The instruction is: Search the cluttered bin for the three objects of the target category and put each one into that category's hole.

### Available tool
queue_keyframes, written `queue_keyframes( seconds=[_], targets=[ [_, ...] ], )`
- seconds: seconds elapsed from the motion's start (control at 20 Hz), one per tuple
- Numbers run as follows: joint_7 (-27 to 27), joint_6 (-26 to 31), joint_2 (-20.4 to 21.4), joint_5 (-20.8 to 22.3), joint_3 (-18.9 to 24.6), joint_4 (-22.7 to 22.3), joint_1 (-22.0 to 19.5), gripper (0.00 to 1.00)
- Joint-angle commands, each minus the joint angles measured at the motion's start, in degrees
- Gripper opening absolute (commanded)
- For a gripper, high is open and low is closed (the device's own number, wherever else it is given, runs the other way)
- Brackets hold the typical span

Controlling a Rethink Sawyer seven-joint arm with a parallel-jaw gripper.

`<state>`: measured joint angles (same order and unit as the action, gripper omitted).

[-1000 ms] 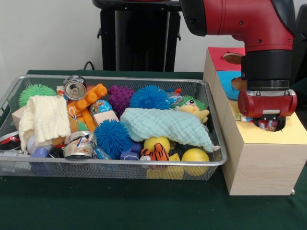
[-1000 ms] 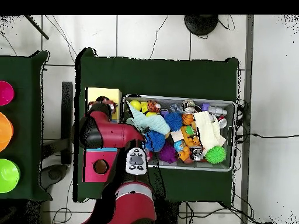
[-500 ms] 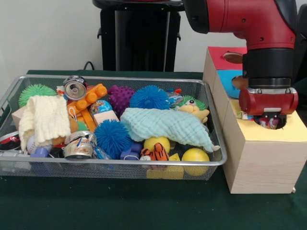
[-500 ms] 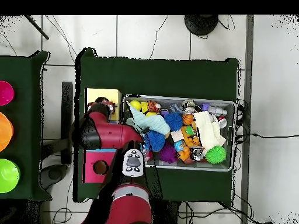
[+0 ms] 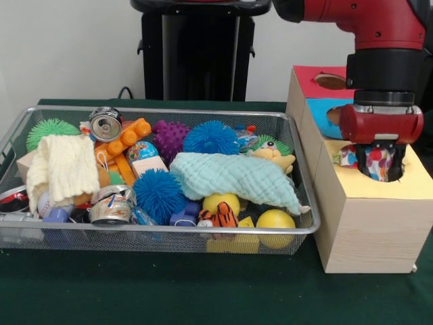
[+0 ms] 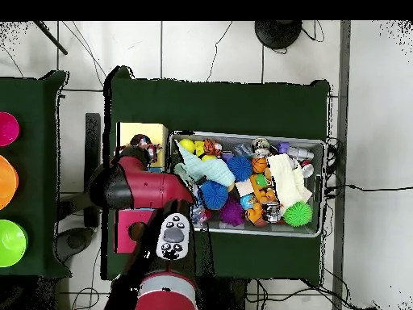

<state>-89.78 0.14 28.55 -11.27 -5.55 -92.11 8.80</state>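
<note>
Front view: a wire mesh bin (image 5: 20,128) on a green-covered table (image 5: 169,291) brims with clutter. A pale yellow cloth (image 5: 64,166) lies at its left end, a mint cloth (image 5: 233,177) toward its right end, with blue spiky balls (image 5: 159,194), a dented can (image 5: 106,124) and yellow balls (image 5: 275,223) around them. Just beside the bin's right end stands a wooden sorting box (image 5: 369,223) with yellow, blue and red top sections. The gripper (image 5: 380,166) hangs over the hole in the yellow section, clenched around a small multicoloured patterned cloth (image 5: 377,162) held at the hole's mouth.

Overhead view: the red arm (image 6: 141,186) covers most of the box; the patterned cloth shows by the yellow section (image 6: 133,131).
</note>
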Motion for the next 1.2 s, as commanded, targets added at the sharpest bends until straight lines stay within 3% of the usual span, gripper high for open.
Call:
queue_keyframes(
  seconds=[0.05,1.2],
  targets=[
    [-8.7,14.7,-0.4,0.3,-3.2,-5.8,0.4,1.0],
    [-8.5,16.7,0.2,0.9,-3.7,-5.1,0.7,1.0]
  ],
)
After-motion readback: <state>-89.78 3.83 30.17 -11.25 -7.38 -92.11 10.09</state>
